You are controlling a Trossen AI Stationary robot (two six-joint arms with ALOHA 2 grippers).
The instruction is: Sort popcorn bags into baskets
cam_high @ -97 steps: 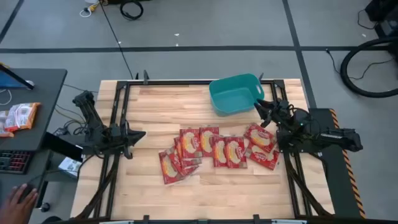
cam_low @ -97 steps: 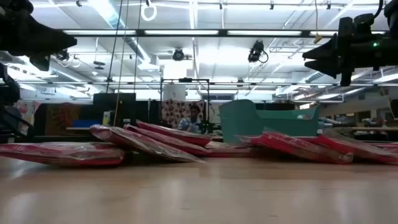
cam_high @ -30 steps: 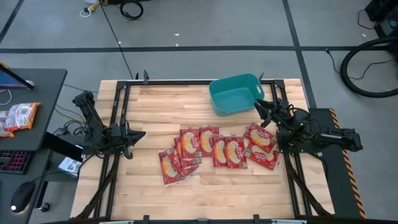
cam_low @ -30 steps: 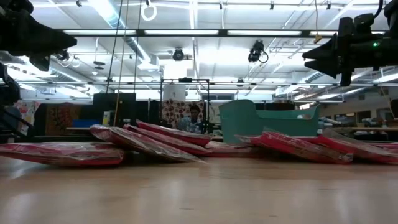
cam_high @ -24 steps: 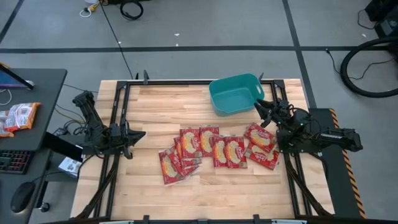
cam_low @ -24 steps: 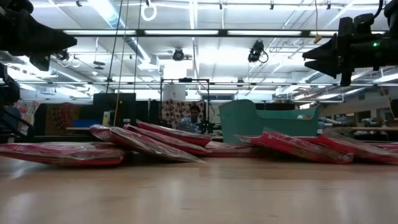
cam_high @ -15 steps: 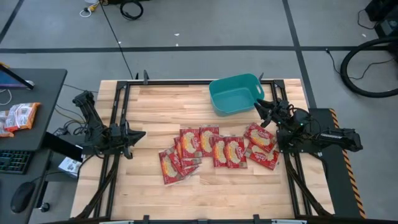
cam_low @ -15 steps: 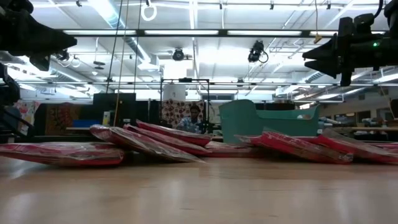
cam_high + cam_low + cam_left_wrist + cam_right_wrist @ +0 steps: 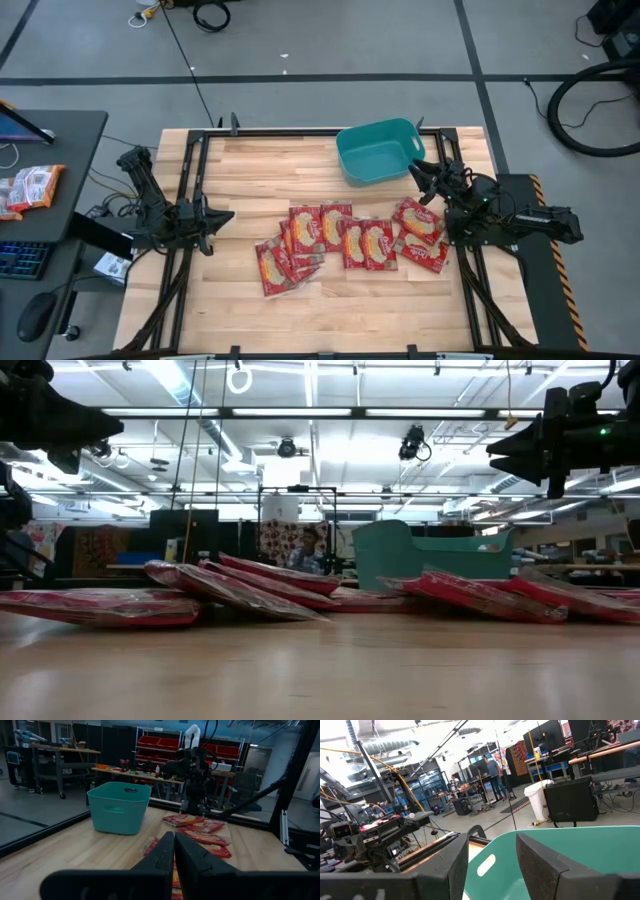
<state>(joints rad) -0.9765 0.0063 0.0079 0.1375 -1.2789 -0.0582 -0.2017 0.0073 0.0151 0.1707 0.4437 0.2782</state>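
Red popcorn bags (image 9: 345, 243) lying flat in a row across the table (image 9: 240, 170) middle, 9 to 3 o'clock, most long sides 12 to 6. Teal basket (image 9: 378, 152) at 1 o'clock, long side 9 to 3. Left gripper (image 9: 222, 216) at 9 o'clock, pinched shut, empty. Right gripper (image 9: 417, 172) beside basket, spread wide, empty.

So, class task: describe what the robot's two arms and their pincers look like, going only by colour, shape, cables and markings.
Both arms are black, built of jointed segments. The left arm has thin black cables trailing off its base. The left pincer ends in two flat, tapered black fingers. The right pincer has two broad, dark, blocky fingers. The right arm carries a small green light, and its base plate has a yellow-and-black striped edge.
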